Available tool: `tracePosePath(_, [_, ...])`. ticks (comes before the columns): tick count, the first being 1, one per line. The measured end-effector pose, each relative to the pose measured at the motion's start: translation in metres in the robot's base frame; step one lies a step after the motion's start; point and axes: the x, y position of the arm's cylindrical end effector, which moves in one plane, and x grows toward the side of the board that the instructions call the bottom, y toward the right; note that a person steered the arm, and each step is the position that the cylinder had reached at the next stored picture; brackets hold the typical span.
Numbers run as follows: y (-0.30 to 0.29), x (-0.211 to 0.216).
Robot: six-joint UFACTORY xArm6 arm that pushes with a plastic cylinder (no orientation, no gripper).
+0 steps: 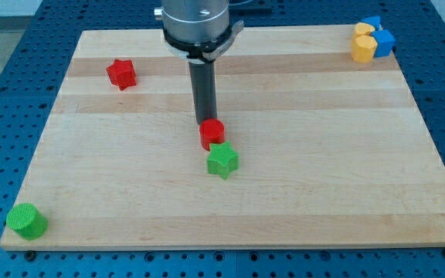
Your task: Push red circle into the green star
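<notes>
1. The red circle sits mid-board, touching or nearly touching the green star at its five o'clock.
2. There is no claw to open or close: only a rod, my tip meeting the circle's eleven o'clock edge.
3. It looks light, rigid and slick on the wooden board, likely to skid or spin.
4. Best pushed squarely from eleven o'clock, through its centre.

Nothing readable anywhere, honestly. No labels, brands, numbers or signs on the wooden board, on any of the coloured blocks, or on the blue perforated table underneath.
</notes>
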Motion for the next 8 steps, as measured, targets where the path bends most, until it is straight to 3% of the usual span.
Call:
tracePosePath(2, [0.002, 0.025])
tracePosePath(6, [0.123, 0.026])
tracePosePath(8, [0.123, 0.057])
